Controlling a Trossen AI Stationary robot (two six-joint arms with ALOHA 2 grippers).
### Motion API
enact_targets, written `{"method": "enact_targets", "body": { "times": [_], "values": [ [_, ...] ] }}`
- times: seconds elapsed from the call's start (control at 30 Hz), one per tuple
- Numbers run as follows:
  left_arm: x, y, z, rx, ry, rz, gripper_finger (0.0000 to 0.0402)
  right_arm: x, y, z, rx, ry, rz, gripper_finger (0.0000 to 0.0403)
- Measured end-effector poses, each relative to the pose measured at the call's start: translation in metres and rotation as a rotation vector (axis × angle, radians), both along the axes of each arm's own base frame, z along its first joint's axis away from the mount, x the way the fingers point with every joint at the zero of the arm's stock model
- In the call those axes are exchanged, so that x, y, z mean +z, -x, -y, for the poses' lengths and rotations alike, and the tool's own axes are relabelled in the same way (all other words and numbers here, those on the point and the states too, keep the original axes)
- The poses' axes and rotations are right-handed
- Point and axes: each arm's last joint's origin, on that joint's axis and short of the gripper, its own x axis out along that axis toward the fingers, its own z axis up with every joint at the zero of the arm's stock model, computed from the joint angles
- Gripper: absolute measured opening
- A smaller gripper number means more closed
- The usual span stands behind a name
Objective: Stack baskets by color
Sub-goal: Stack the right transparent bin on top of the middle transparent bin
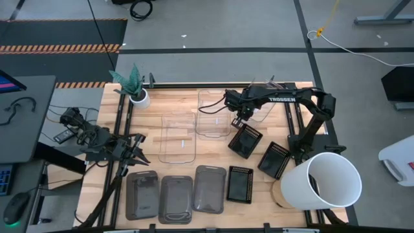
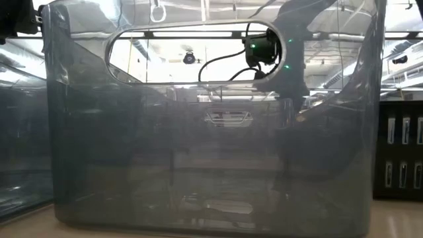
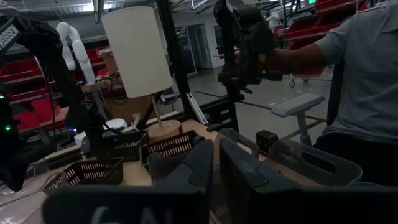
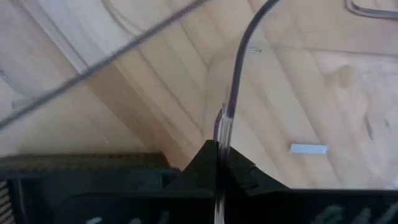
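Three clear baskets stand at the table's far middle: one, one and one partly under my right arm. My right gripper points down, shut on the right-hand clear basket's near wall. Three smoky grey baskets stand in a row along the near edge; one of them fills the low view. Three black mesh baskets rest on the table at the right. My left gripper waits at the table's left edge, shut and touching nothing. My right gripper pinches the right-hand clear basket's thin near wall at its top rim, near a rounded corner, one finger inside the basket and one outside. The fingers come from above, pointing down. The basket stands upright, its base apparently on the table.
A lamp with a large white shade stands at the near right corner. A small white plant pot stands at the far left. A person shows beyond the table in the left wrist view. Bare wood lies between the clear and smoky baskets.
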Motion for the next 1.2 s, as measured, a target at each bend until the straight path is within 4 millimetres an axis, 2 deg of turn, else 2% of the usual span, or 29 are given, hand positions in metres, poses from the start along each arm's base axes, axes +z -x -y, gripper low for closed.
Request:
{"method": "enact_targets", "body": {
  "times": [0.2, 0.53, 0.8, 1.0, 1.2],
  "values": [
    [0.000, 0.000, 0.000, 0.000, 0.000, 0.000, 0.0030, 0.021, -0.004, -0.008, 0.009, 0.055, -0.051, 0.0003],
    [0.000, 0.000, 0.000, 0.000, 0.000, 0.000, 0.0038, 0.072, -0.014, -0.033, 0.028, 0.170, -0.050, 0.0002],
    [0.000, 0.000, 0.000, 0.000, 0.000, 0.000, 0.0035, 0.111, -0.031, -0.077, 0.145, 0.241, 0.097, 0.0001],
    [0.000, 0.000, 0.000, 0.000, 0.000, 0.000, 0.0030, 0.123, -0.039, -0.108, 0.223, 0.266, 0.197, 0.0001],
    [0.000, 0.000, 0.000, 0.000, 0.000, 0.000, 0.0036, 0.125, -0.046, -0.126, 0.287, 0.272, 0.285, 0.0000]
  ]
}}
